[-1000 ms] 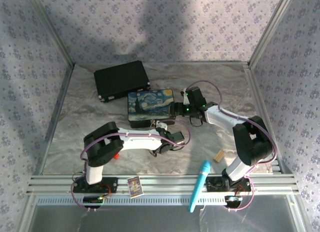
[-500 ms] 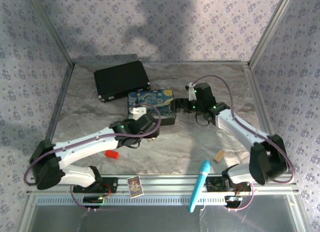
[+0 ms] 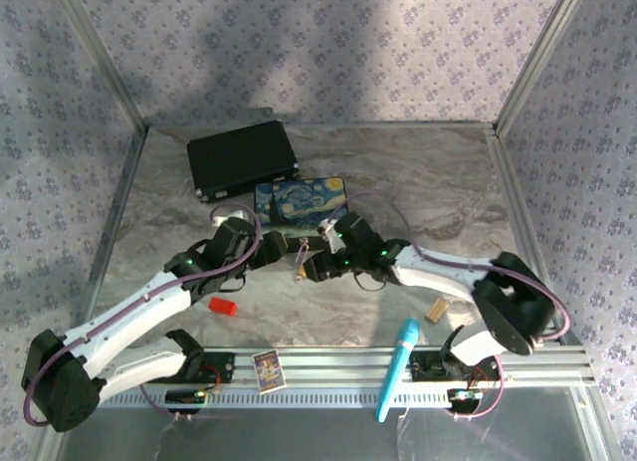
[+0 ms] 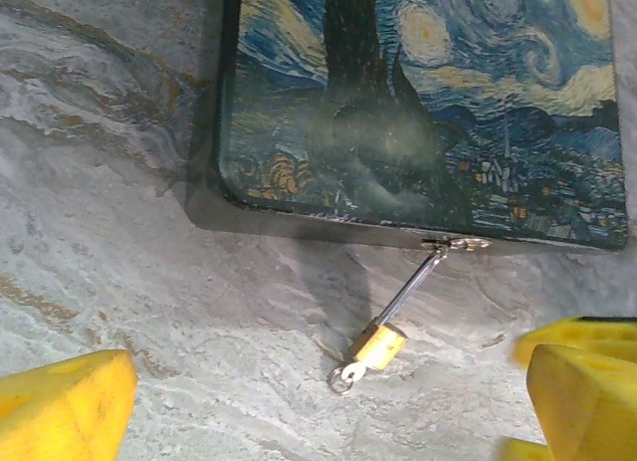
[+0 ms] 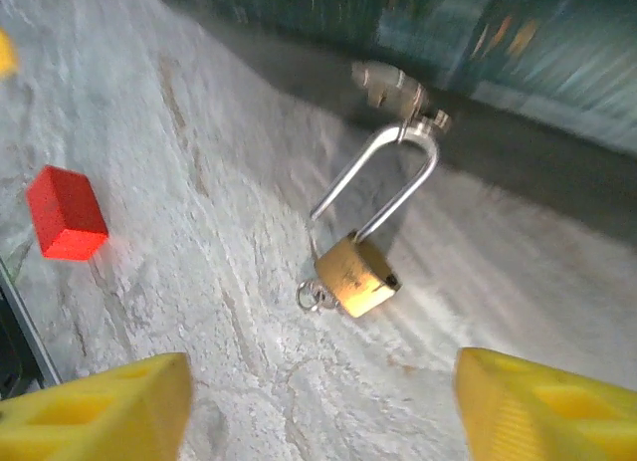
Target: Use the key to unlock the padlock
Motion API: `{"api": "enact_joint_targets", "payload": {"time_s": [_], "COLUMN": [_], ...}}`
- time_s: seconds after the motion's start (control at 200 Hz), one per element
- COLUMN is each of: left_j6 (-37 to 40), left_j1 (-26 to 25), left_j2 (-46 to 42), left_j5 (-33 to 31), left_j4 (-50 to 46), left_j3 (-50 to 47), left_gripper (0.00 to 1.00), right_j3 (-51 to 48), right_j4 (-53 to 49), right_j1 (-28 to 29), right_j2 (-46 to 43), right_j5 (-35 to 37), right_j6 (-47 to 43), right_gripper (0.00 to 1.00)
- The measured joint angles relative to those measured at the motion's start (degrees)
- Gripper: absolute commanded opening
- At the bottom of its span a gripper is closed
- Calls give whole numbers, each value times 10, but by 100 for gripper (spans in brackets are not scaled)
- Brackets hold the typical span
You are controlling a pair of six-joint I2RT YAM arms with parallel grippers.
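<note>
A grey-white marble-patterned tabletop [image 3: 438, 197] lies inside an aluminium frame [image 3: 328, 361], walled on three sides by lilac floral wallpaper [image 3: 328, 43]. The tiny brass-gold padlock [image 4: 380, 345] lies on the marble just in front of the painted night-sky tin box [image 4: 418, 103], its thin silver shackle hooked through the box's hasp. A small silver ring [image 4: 343, 378] touches the padlock's lower end; whether it belongs to the key is too small to tell. The left gripper [image 4: 323, 381] hovers above the padlock, yellow jaws spread wide and empty. The right gripper [image 5: 323, 381] faces the padlock too, jaws wide apart, holding nothing. A small red block [image 5: 66, 212] lies nearby, and a flat black case [image 3: 242, 157] sits behind the box.
</note>
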Motion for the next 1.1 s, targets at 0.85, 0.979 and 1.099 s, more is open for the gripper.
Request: {"api": "enact_joint_targets", "payload": {"time_s": [0.85, 0.979, 1.099], "left_j6": [-15, -15, -15], "left_j1": [0, 0, 0], "left_j2": [-4, -4, -4], "left_j5": [21, 20, 18], "left_j4": [31, 31, 31], "left_j3": [-51, -54, -54], "left_gripper": [100, 100, 100], "right_j3": [50, 50, 50], "right_j4": [71, 87, 95], "right_j1": [22, 22, 22], "right_j2": [152, 158, 160], "right_j5": [52, 52, 52], "right_j6": [21, 22, 26], "right_gripper": [47, 43, 38]}}
